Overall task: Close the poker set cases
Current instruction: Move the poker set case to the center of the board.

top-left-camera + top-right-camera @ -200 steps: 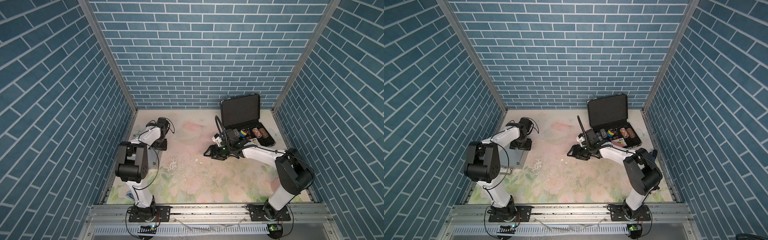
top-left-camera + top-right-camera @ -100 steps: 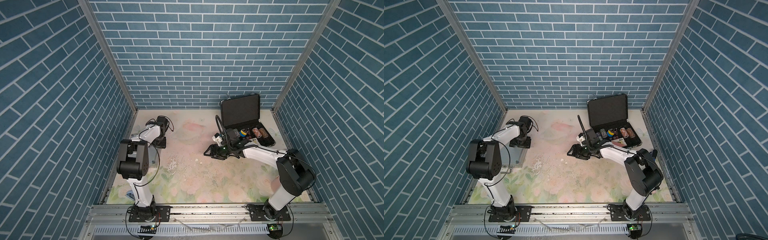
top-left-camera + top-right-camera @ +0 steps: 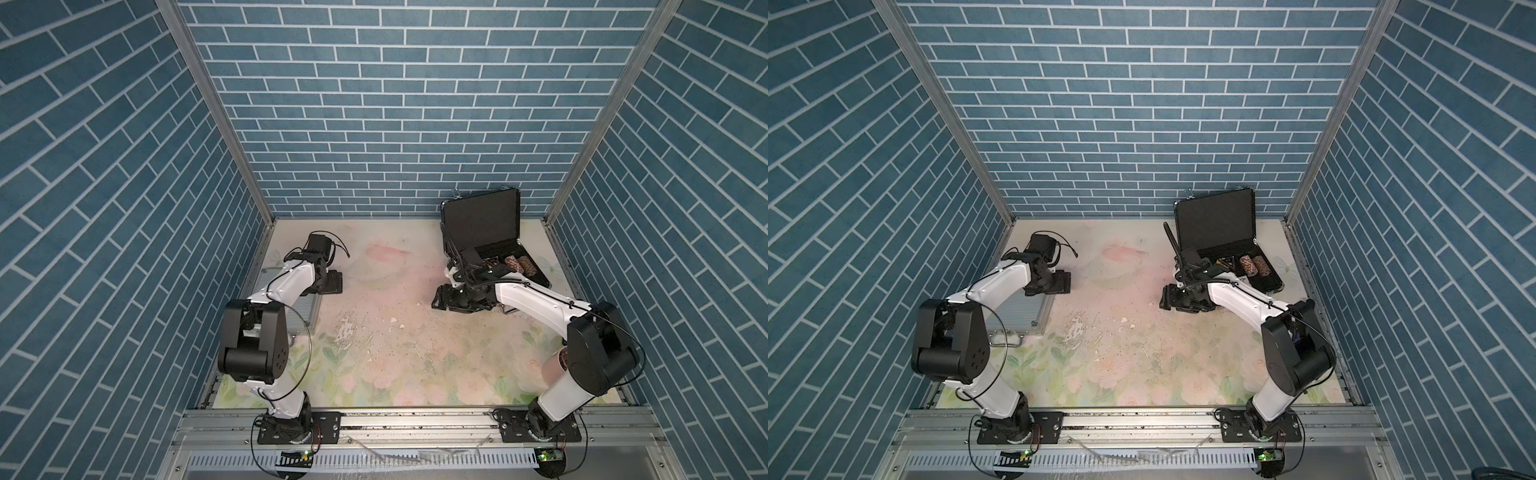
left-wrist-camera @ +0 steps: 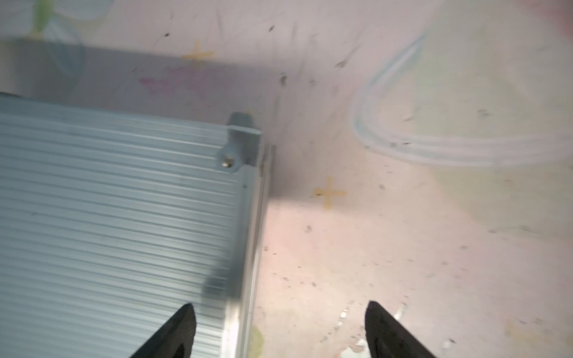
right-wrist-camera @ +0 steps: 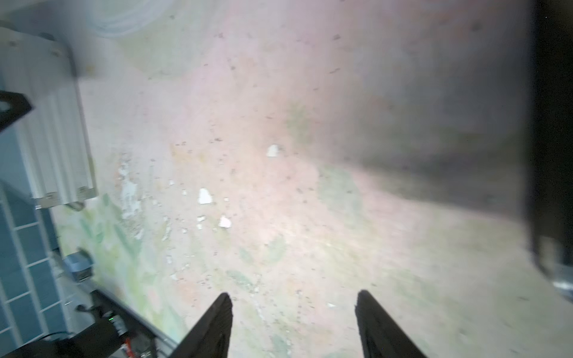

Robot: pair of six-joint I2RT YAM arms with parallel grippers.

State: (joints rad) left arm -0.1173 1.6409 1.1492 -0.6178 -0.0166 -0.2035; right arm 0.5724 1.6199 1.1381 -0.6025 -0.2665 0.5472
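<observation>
Floral surface [image 3: 415,374]: is carrying white flakes [image 3: 394,320], which are lying scattered between left pincer [image 3: 334,283] and right pincer [image 3: 441,298]. Pink cup [image 3: 552,368]: is standing well apart from right pincer, partly hidden.

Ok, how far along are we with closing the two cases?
Done: the silver case lies flat with its ribbed lid down. In hand: nothing; the left gripper hangs open over that case's edge, the right gripper open over bare table near the black case. Left: the black case's lid stands upright, chips showing, so it needs pushing down.
</observation>
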